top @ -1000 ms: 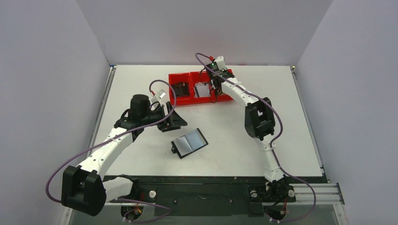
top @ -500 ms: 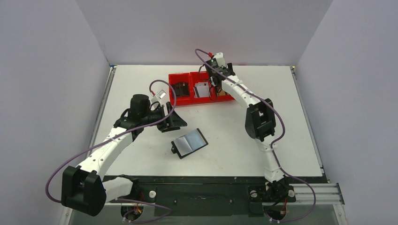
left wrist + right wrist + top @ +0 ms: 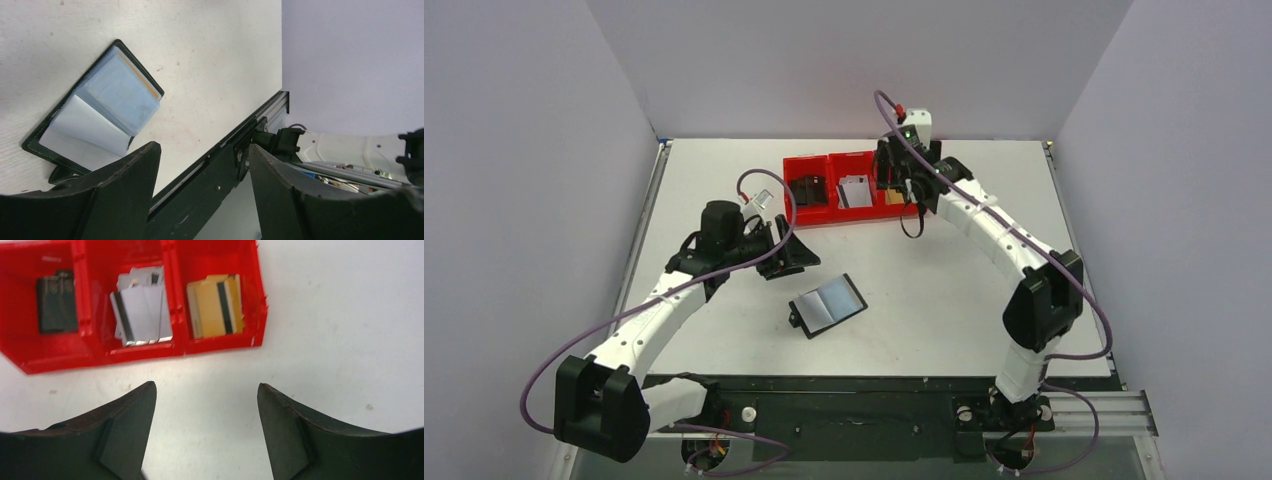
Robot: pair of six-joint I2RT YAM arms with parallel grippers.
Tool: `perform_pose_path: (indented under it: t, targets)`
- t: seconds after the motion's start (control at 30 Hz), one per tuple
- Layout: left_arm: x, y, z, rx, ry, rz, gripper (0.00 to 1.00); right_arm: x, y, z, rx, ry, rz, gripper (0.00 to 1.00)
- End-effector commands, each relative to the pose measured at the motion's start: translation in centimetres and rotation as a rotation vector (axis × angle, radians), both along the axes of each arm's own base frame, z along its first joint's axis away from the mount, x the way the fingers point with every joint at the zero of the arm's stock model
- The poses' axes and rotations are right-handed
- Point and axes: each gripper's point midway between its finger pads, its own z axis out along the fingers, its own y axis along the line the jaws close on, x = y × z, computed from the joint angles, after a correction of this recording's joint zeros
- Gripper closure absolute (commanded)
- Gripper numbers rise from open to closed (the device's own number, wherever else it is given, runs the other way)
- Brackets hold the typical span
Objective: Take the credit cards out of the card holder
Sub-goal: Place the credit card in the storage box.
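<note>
Right claw [image 3: 205, 389] spread, arm stretched to red bins [image 3: 145, 354]; left claw [image 3: 204, 149] spread near card holder [image 3: 100, 115].

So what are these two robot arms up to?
They are emptying a small black folding card holder, which lies open on the white table. Thin gold, white-grey and black cards sit sorted in the three red plastic bins. The right arm hangs by the bins, its jaws open and empty. The left arm hovers beside the holder, jaws open too. An orange edge inside it may be another card.

Red bins [image 3: 140, 351], gold credit cards [image 3: 206, 310] — dark stripe [image 3: 223, 307]
</note>
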Motion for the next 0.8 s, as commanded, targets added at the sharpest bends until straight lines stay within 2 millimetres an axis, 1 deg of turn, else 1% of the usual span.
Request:
perform_pose_path:
  t: [0.0,0.03,0.07,0.1,0.13,0.17,0.2,0.23,0.27,0.3,0.33,0.37,0.4,0.43,0.53,0.7,0.77]
  targets:
    - [0.6,1.3,-0.6,0.058,-0.024,0.082,0.37,-5.1,3.8,-2.5,0.129,0.065,0.087,0.31]
    - [0.7,1.6,-1.3,0.073,-0.018,0.1,0.37,-5.9,4.2,-2.2,0.156,0.052,0.097,0.31]
    - [0.6,1.6,-1.6,0.075,-0.011,0.112,0.37,-7.5,4.8,-4.2,0.16,0.096,0.112,0.32]
    - [0.6,1.8,-2.2,0.086,-0.003,0.125,0.37,-8.3,5.2,-4.0,0.181,0.087,0.125,0.32]
    - [0.6,1.8,-2.5,0.091,0.005,0.135,0.37,-9.9,5.9,-5.6,0.178,0.123,0.142,0.32]
    - [0.5,1.9,-3.2,0.103,0.011,0.146,0.37,-10.6,6.3,-5.5,0.197,0.117,0.151,0.32]
    - [0.5,2.0,-3.4,0.109,0.01,0.152,0.37,-12.1,7.1,-6.7,0.191,0.139,0.175,0.33]
    - [0.3,2.1,-4.1,0.119,0.023,0.162,0.37,-12.7,7.4,-6.8,0.195,0.138,0.183,0.33]
    - [0.3,2.1,-4.3,0.119,0.025,0.165,0.37,-14.0,8.1,-7.8,0.193,0.152,0.198,0.33]
    - [0.1,2.1,-4.7,0.123,0.039,0.17,0.37,-14.6,8.3,-7.9,0.199,0.154,0.207,0.33]
    - [0.1,2.2,-4.9,0.129,0.04,0.181,0.37,-15.6,8.9,-8.7,0.206,0.167,0.217,0.33]
    - [-0.2,2.2,-5.4,0.135,0.051,0.184,0.37,-16.3,8.9,-9.5,0.21,0.183,0.215,0.33]
    - [-0.2,2.5,-5.8,0.151,0.056,0.201,0.37,-16.8,9.5,-9.7,0.22,0.18,0.229,0.34]
    - [-0.3,2.5,-6.0,0.159,0.059,0.204,0.37,-17.3,9.6,-10.4,0.222,0.195,0.228,0.34]
    - [-0.6,3.3,-7.2,0.217,0.082,0.24,0.37,-18.3,10.6,-11.3,0.232,0.207,0.245,0.36]
    - [-1.2,3.9,-8.7,0.304,0.091,0.269,0.37,-19.1,11.4,-12.4,0.248,0.218,0.25,0.38]
    - [-1.4,4.0,-9.3,0.354,0.092,0.277,0.37,-19.1,11.4,-12.7,0.25,0.216,0.244,0.38]
